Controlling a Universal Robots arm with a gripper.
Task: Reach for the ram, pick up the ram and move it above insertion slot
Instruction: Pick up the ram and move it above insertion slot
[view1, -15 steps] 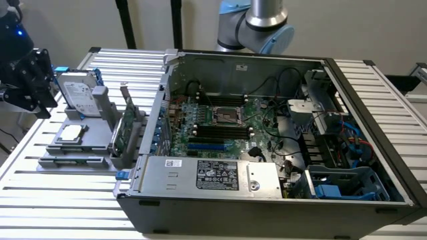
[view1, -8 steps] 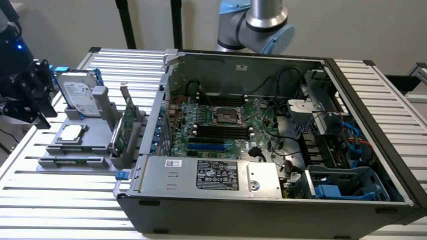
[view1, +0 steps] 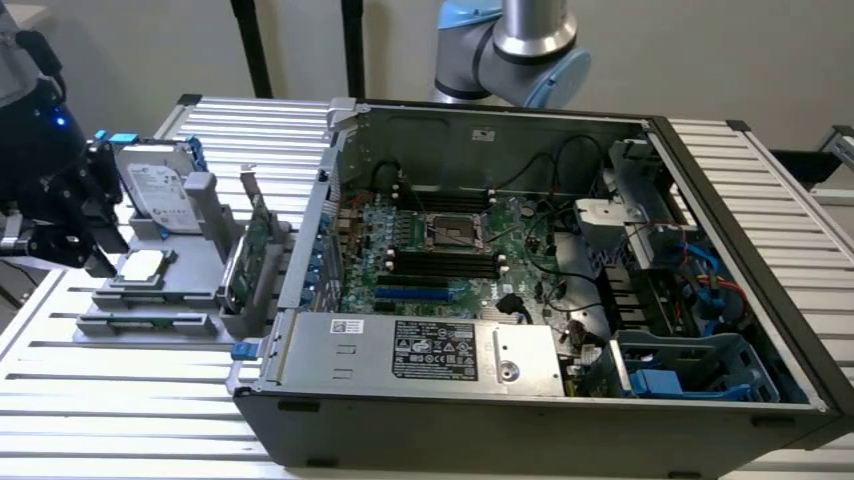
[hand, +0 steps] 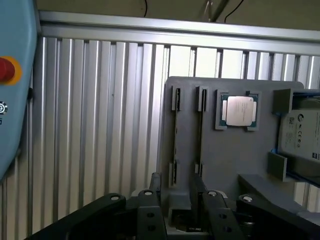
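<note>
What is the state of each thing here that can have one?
Dark metal computer case: open, side panel off.
Black robot gripper: open, holding nothing.
Silver square processor chip: flat in grey holder.
Silver hard drive: upright in holder.
Green expansion card: upright.

Background | silver ribbed aluminium-profile table (view1: 120, 400) spread under everything, reaching the exterior view's left and right edges | plain pale wall (view1: 747, 70) stood behind the table's far edge | two black upright posts (view1: 250, 50) rose against that wall | light was soft, even.
</note>
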